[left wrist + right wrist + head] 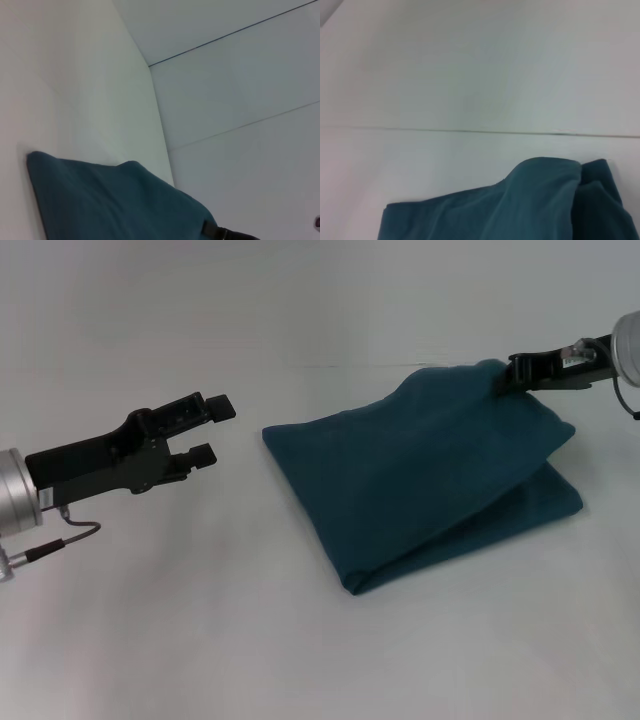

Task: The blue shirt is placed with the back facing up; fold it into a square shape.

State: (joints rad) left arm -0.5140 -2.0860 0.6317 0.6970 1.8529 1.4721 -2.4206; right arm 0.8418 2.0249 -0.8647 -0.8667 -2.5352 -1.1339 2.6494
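The blue shirt (pixel 420 475) is lying on the white bench (pixel 200 640), right of centre in the head view, already doubled over into a thick, roughly four-sided bundle. Its lower layers are peeking out along the near right edge, and the far corner is being lifted into a small peak.

The right hand (pixel 508 378) is pinching that raised far corner, its fingers closed on the cloth and its arm reaching in from the right. In the right wrist view the lifted fold is showing as a hump with darker layers tucked beside it.

The left hand (pixel 212 428) is hovering above the bench, just short of the shirt's left corner, with its fingers spread and holding nothing.

By my reading, the folding is in its last stage: the bundle is nearly square, but the top layer is sitting askew over the one beneath. The next move is probably calling for the right hand to settle the held corner flat and in line with the lower edges before letting go, while the left hand is free to steady or square the near left side.
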